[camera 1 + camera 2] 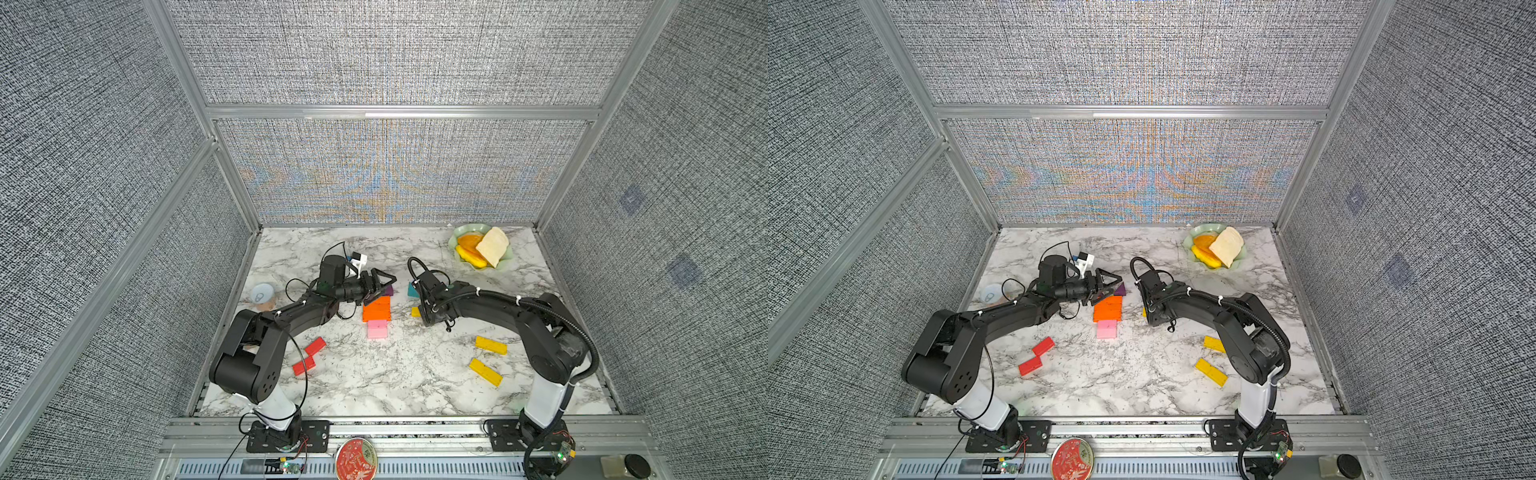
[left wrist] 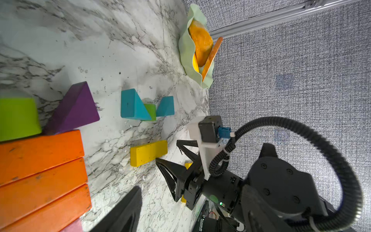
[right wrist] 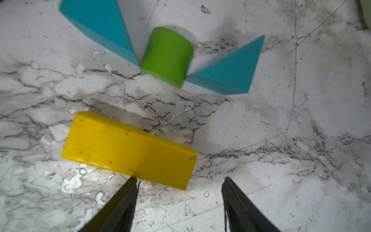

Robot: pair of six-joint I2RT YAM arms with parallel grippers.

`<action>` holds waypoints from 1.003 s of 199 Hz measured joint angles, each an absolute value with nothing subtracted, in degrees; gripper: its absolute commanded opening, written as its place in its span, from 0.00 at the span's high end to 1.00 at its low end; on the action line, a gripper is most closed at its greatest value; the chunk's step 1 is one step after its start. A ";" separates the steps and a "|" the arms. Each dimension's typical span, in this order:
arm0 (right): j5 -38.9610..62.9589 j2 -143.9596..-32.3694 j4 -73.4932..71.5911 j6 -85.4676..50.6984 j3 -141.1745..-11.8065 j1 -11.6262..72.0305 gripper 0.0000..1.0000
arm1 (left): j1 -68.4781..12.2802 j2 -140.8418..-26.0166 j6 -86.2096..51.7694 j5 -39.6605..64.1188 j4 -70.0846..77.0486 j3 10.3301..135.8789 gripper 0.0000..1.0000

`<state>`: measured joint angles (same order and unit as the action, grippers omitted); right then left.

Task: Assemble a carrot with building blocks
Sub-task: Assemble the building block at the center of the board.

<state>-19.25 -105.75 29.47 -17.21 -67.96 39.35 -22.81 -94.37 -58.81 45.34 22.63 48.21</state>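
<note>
Right gripper (image 3: 179, 178) of mine stands open, one fingertip at the yellow bar's (image 3: 128, 148) edge; my left gripper is open too.

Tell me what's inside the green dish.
The dish holds orange and yellow fruit slices with a bread slice lying over them. Whatever the bread covers can't be seen.
</note>
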 measured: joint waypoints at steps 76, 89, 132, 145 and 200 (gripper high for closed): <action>-20.27 -108.36 28.93 -20.51 -70.32 38.74 0.26 | -25.52 -96.82 -58.04 45.28 20.69 49.21 0.22; -20.45 -108.66 28.91 -20.88 -70.85 38.39 0.26 | -25.52 -96.95 -57.78 45.50 20.56 49.60 0.22; -20.71 -109.34 29.02 -20.99 -71.59 38.26 0.25 | -25.65 -96.95 -57.23 45.58 20.47 50.00 0.22; -20.75 -109.34 29.30 -20.88 -71.59 38.22 0.25 | -25.69 -96.95 -57.25 45.60 20.47 50.00 0.22; -22.22 -108.75 30.41 -19.51 -70.85 37.54 0.25 | -25.69 -97.27 -57.25 45.82 20.49 50.02 0.22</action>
